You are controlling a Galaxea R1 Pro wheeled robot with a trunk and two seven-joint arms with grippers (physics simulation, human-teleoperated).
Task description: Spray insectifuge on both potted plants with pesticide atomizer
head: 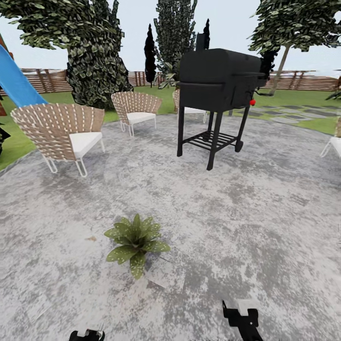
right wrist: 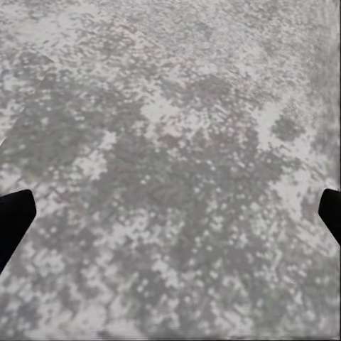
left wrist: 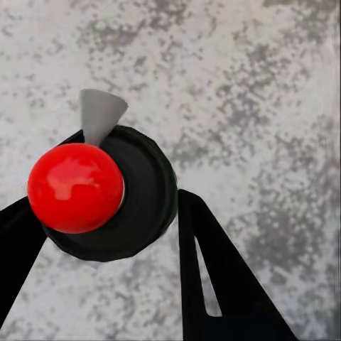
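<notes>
Between our left jaws sat a dark round-bodied object (left wrist: 117, 199) with a glossy red ball (left wrist: 75, 187) on its top and a pale grey cone-shaped spout (left wrist: 99, 114) beside the ball. We took it for the pesticide atomizer seen end-on. Our left gripper (left wrist: 106, 234) had one black finger (left wrist: 18, 241) against one side of that dark body and the other finger (left wrist: 213, 277) just at its opposite edge, so the jaws were pinching it. Our right jaws were spread wide, with only the two dark fingertips (right wrist: 14, 217) at the edges of the right wrist view and bare mottled patio (right wrist: 170, 170) between them; nothing lay in that gap.

From the head view, our left gripper (head: 86, 335) and right gripper (head: 242, 316) hung low over the grey paving. One potted plant (head: 136, 242), a low speckled rosette, stood on the patio (head: 246, 222) ahead of both jaws, nearer the left one and apart from it. Farther beyond stood a black grill (head: 219, 90) and woven chairs (head: 61, 132), with trees (head: 94, 52) and a slat fence (head: 303, 81) behind.
</notes>
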